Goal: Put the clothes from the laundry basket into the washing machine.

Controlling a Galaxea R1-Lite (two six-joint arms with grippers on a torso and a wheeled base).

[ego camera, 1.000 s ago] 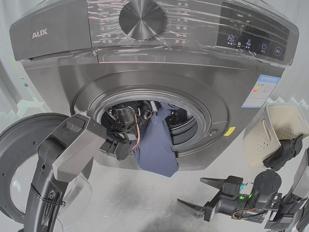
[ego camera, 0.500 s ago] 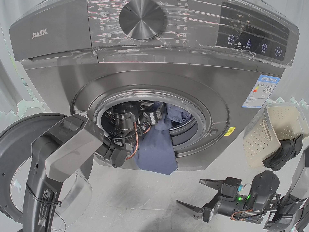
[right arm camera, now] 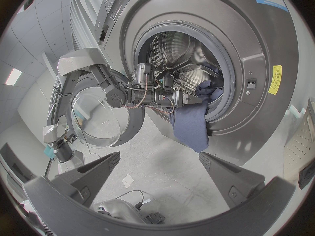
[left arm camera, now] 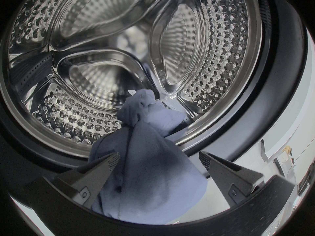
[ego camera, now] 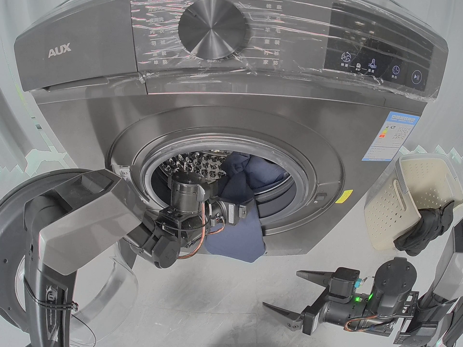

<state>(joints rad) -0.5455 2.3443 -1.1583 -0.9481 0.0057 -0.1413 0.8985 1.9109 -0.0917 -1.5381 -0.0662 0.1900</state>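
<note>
A dark blue garment (ego camera: 241, 234) lies over the lower rim of the washing machine's opening (ego camera: 308, 169), its top bunched inside the steel drum (left arm camera: 98, 66) and its tail hanging outside. My left gripper (ego camera: 243, 210) sits at the rim, open, with the blue garment (left arm camera: 147, 167) lying loose between and beyond its fingers. The cream laundry basket (ego camera: 415, 193) stands tilted at the right with a black garment (ego camera: 427, 227) over its edge. My right gripper (ego camera: 284, 290) hovers low over the floor in front of the machine, open and holding nothing.
The round glass door (ego camera: 29, 246) stands swung open at the left, behind my left arm. Bare grey floor (ego camera: 217, 295) lies between the machine and my right gripper. The right wrist view also has the basket (right arm camera: 298, 141) at its edge.
My left gripper has let go of the blue garment and drawn back and down from inside the drum to its rim. The garment's top now rests in the drum. The right arm barely moved.
</note>
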